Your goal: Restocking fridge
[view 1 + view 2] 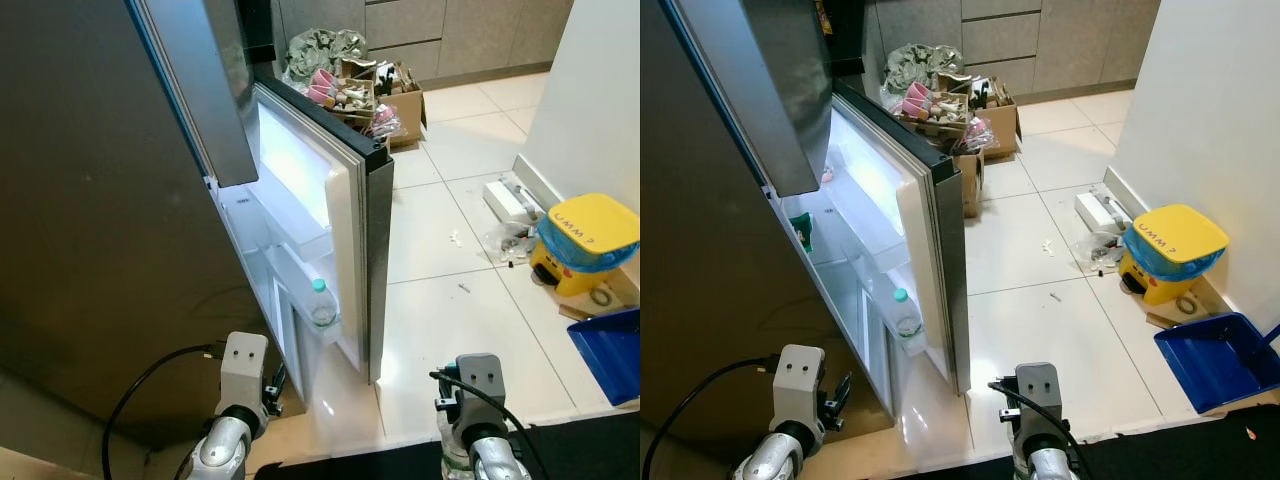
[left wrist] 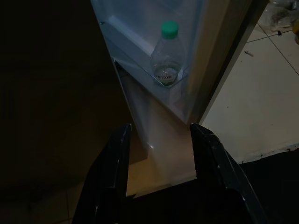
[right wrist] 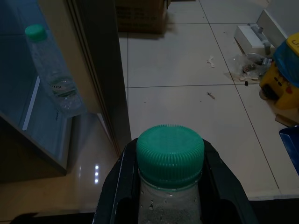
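Right gripper (image 3: 163,186) had its fingers clamped round a green-capped bottle (image 3: 170,154), held upright below the cap, probably so it could slide straight into a shelf. Left gripper (image 2: 159,154) was spread and empty, aimed at the fridge door (image 1: 350,230). Beyond, another bottle (image 1: 321,302) already stood at the outer end of the low door shelf (image 1: 305,285).

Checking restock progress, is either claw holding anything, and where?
Right claw grips a clear green-capped plastic bottle just below its cap; left claw is empty.
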